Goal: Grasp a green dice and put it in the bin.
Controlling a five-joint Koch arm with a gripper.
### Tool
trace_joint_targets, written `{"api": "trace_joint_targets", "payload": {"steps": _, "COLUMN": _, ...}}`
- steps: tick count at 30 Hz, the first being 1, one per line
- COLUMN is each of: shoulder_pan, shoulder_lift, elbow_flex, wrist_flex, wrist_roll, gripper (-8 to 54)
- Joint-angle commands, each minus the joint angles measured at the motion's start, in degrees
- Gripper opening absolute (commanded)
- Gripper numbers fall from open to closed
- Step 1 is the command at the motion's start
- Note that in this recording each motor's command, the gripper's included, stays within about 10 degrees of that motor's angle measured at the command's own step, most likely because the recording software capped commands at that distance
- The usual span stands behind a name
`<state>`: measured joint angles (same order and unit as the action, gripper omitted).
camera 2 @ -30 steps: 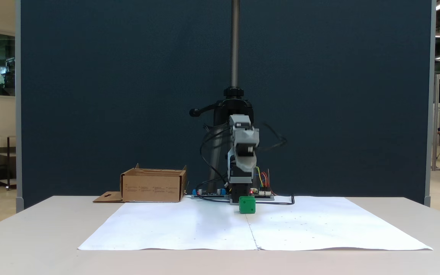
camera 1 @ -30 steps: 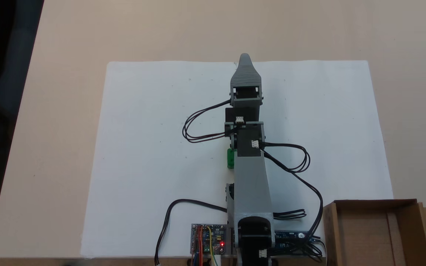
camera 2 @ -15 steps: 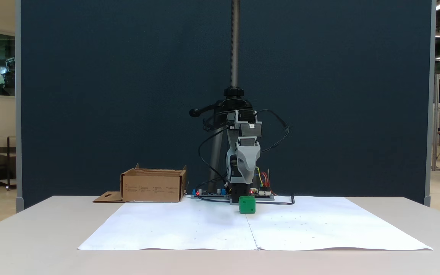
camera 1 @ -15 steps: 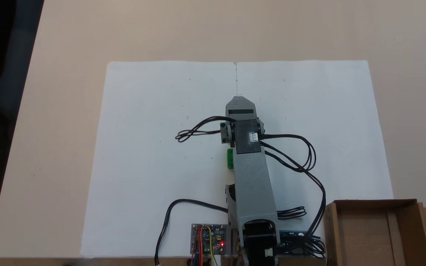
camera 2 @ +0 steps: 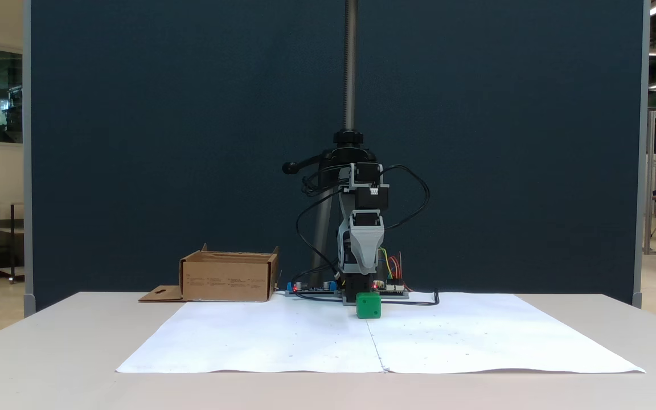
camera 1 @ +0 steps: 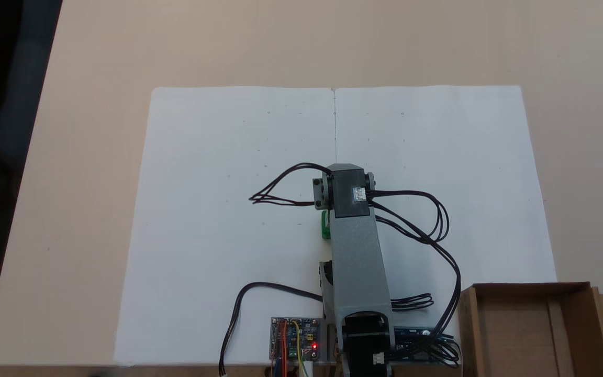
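White paper (camera 2: pixel 282 341): green dice (camera 2: pixel 368 305) below hand (camera 2: pixel 364 266)

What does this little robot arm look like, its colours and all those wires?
The arm has grey plastic links joined by black boxy motors with small white connectors. Its gripper is grey and tapers toward the tip. Thin black cables loop from the joints down to circuit boards at the base, where a red light glows.

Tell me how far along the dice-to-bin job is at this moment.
Nothing is done: the green dice sits on the white paper, ungrasped. In hand: the gripper hangs above it, pointing down; whether it is open cannot be told. Left: descend, grasp, carry it to the bin, which holds no dice.
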<state>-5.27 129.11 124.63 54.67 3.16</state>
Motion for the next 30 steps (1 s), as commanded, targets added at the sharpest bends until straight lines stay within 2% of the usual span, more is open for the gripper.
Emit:
{"api": "trace_joint_targets", "payload": {"steps": 1, "shoulder_pan": -0.1, "shoulder_lift": 5.8, "elbow_flex": 0.4, "wrist_flex": 1.8, "wrist_roll": 4.5, "gripper": 43.5}}
{"api": "trace_joint_targets", "payload": {"steps": 8, "shoulder_pan": 1.5, "shoulder_lift": 5.9, "elbow_flex": 1.2, "wrist_flex": 1.7, "wrist_roll": 4.7, "gripper": 43.3}}
{"api": "trace_joint_targets", "payload": {"steps": 18, "shoulder_pan": 4.3, "shoulder_lift": 5.9, "elbow_flex": 3.0, "wrist_flex": 3.2, "wrist_roll": 12.7, "gripper": 43.4}}
{"api": "trace_joint_targets", "payload": {"steps": 30, "shoulder_pan": -1.2, "shoulder_lift": 5.8, "elbow_flex": 6.2, "wrist_flex": 2.1, "wrist_roll": 12.3, "gripper": 43.5}}
